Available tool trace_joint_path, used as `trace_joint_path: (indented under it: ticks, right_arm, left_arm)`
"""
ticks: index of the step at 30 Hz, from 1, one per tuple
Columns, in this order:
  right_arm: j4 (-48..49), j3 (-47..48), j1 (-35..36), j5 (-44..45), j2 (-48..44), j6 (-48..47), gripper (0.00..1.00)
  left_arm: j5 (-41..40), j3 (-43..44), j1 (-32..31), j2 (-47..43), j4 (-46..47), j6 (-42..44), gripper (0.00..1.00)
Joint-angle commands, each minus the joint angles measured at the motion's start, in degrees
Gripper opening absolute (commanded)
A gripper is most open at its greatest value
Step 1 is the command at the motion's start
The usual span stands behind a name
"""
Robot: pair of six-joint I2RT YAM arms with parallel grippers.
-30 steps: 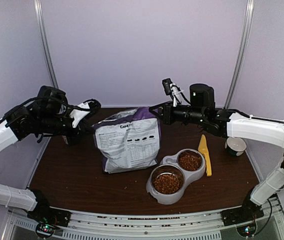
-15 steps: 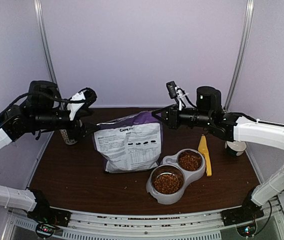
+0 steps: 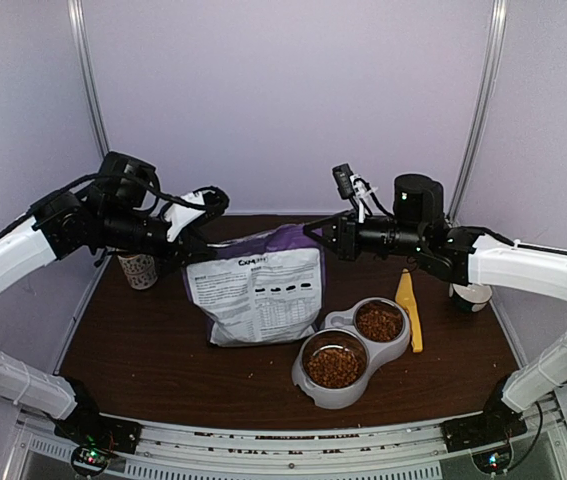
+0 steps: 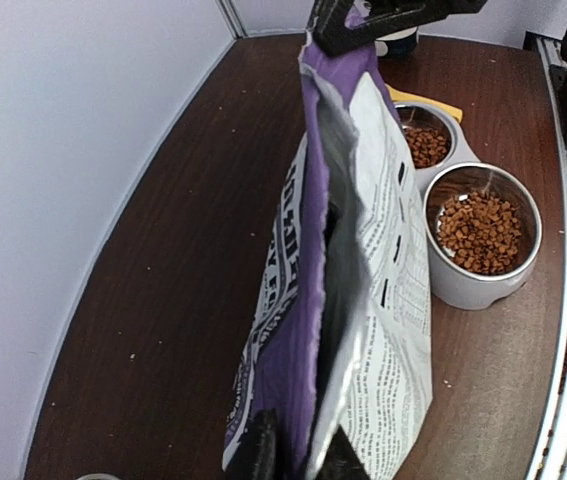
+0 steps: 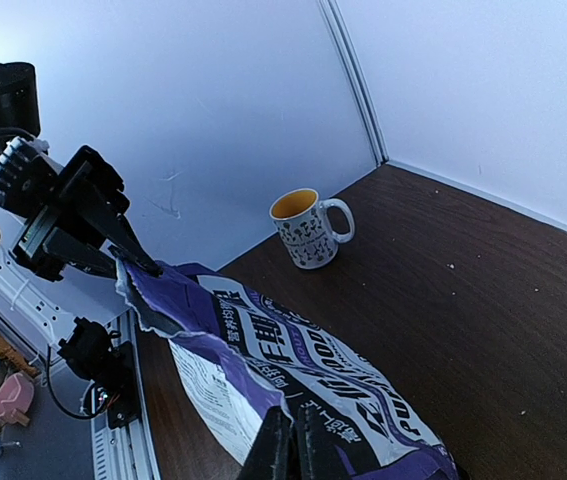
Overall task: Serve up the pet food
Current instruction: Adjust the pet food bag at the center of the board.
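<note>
Reddish-brown pet food (image 3: 335, 367) lies in both cups of the grey double bowl (image 3: 323, 397) at the near right of the counter (image 3: 153, 350), and just behind it the purple bag (image 3: 258, 290) stands upright, its top corners clamped in the closed left fingers (image 4: 261, 450) and right fingers (image 5: 275, 445).

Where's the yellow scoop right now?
In the top view the yellow scoop lies flat on the table, on its right side. It is just right of the double bowl, between the bowl and the white mug.
</note>
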Motion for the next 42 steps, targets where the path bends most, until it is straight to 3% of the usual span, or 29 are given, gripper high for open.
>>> trace_joint_path:
  ticks: [1,10,15,20,24,28,31,36,42]
  right_arm:
    - [2.8,1.4,0.2,2.1,-2.3,0.1,0.00]
    - [-2.1,7.3,0.2,12.1,1.8,-1.0,0.00]
    - [-3.4,10.9,0.2,13.6,5.1,0.1,0.01]
    - [-4.8,14.8,0.2,13.0,8.0,0.5,0.14]
    - [-8.0,17.5,0.2,13.5,8.8,1.2,0.32]
    - [-11.3,17.2,0.2,15.0,5.4,3.8,0.47]
    - [-15.3,16.6,0.2,17.0,1.4,7.6,0.59]
    - [-22.4,14.4,1.4,21.6,-4.5,19.7,0.61]
    - [-25.7,13.5,7.6,27.8,-4.9,26.7,0.61]
  left_arm:
    - [1.1,2.0,0.4,0.2,0.1,0.6,0.03]
    - [3.7,1.2,-0.2,-4.4,0.9,-5.6,0.00]
    - [3.5,0.7,-4.9,-6.7,4.6,-12.4,0.00]
    - [4.8,-4.7,-7.7,-8.8,15.3,-24.7,0.00]
    - [4.0,-9.1,-8.3,-10.4,26.4,-35.0,0.00]
    - [-3.0,-9.9,-8.3,-10.4,29.2,-39.2,0.00]
    - [-3.8,-9.9,-8.3,-9.4,31.1,-40.1,0.00]
    - [-2.3,-9.3,-8.3,-7.6,33.3,-41.3,0.00]
    - [1.6,-9.2,-8.7,-5.1,35.9,-41.7,0.00]
